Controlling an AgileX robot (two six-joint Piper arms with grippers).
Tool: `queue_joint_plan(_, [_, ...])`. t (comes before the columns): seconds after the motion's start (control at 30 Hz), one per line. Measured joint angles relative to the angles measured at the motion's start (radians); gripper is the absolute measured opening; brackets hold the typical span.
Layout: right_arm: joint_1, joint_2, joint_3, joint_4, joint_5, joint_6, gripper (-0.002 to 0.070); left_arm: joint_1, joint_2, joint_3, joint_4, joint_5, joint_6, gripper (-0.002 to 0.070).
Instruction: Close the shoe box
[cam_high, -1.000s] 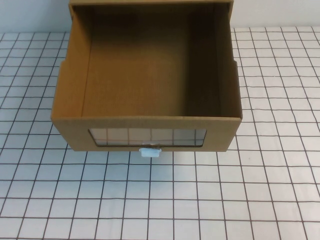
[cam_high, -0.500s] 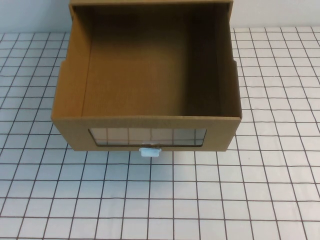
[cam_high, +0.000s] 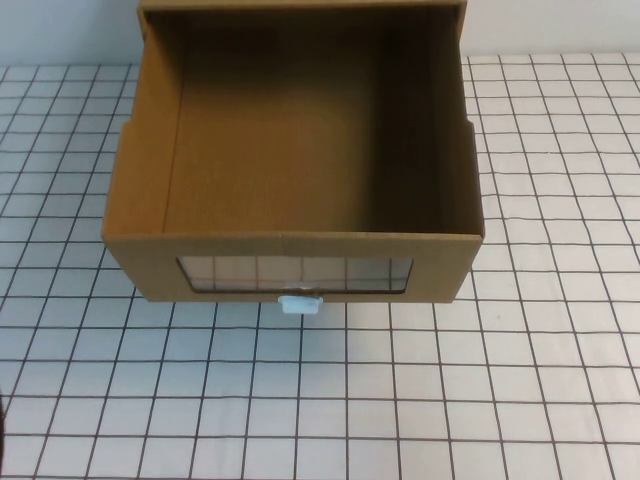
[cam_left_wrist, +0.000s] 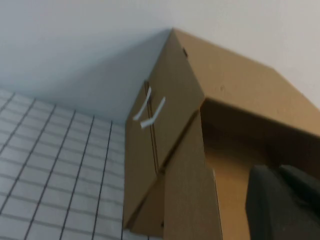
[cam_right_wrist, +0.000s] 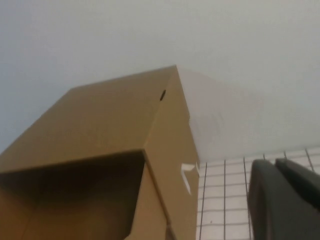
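**Gridded desk, one box on it**

The desk (cam_high: 520, 380) is white, ruled all over with thin dark lines into small squares. The shoe box (cam_high: 140, 215) sits directly on it, toward the far side, against the pale wall (cam_high: 60, 30). Its drawer is pulled out toward the near edge, open top showing, with bare grid to either side and in front.

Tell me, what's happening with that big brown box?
Nothing is touching it right now. The shoe box sits on the checkered table with its drawer pulled out and empty, its white handle facing the robot. The left gripper is moving beside the box's left side, the right gripper beside its right. The box has not been pushed closed.
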Motion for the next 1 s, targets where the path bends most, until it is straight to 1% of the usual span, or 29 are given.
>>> queue_joint_plan(0.13, [0.002,0.073,0.000,0.057,0.015,0.000,-0.0013,0.000,0.000,-0.002,-0.023,0.079,0.007,-0.0006])
queue_joint_plan(0.2, [0.006,0.087,0.000,0.067,0.055,-0.039,-0.0013,0.000,0.007,-0.007,-0.023,0.086,0.047,-0.0006])
queue_joint_plan(0.33, [0.013,0.094,-0.029,0.099,0.175,-0.246,-0.0013,0.000,0.082,-0.079,-0.025,0.103,0.179,-0.0006])
queue_joint_plan(0.47, [0.017,0.119,-0.092,0.197,0.348,-0.467,-0.0014,0.000,0.252,-0.250,-0.058,0.215,0.315,-0.0006])
queue_joint_plan(0.53, [0.017,0.139,-0.115,0.280,0.446,-0.561,-0.0013,0.000,0.357,-0.357,-0.111,0.291,0.411,-0.0006])
queue_joint_plan(0.57, [0.017,0.151,-0.122,0.352,0.493,-0.614,-0.0013,0.000,0.400,-0.400,-0.141,0.319,0.454,-0.0006])
queue_joint_plan(0.7, [0.017,0.206,-0.128,0.585,0.683,-0.827,-0.0013,0.000,0.619,-0.604,-0.329,0.432,0.636,-0.0006])
queue_joint_plan(0.77, [0.019,0.228,-0.128,0.654,0.764,-0.904,-0.0013,0.000,0.716,-0.717,-0.428,0.474,0.694,-0.0006])
queue_joint_plan(0.87, [0.042,0.237,-0.128,0.678,0.815,-0.961,-0.0013,0.000,0.866,-0.879,-0.527,0.542,0.726,-0.0006])
queue_joint_plan(1.0, [0.102,0.237,-0.128,0.678,0.812,-0.972,-0.0013,0.000,1.073,-1.096,-0.644,0.617,0.732,-0.0006])
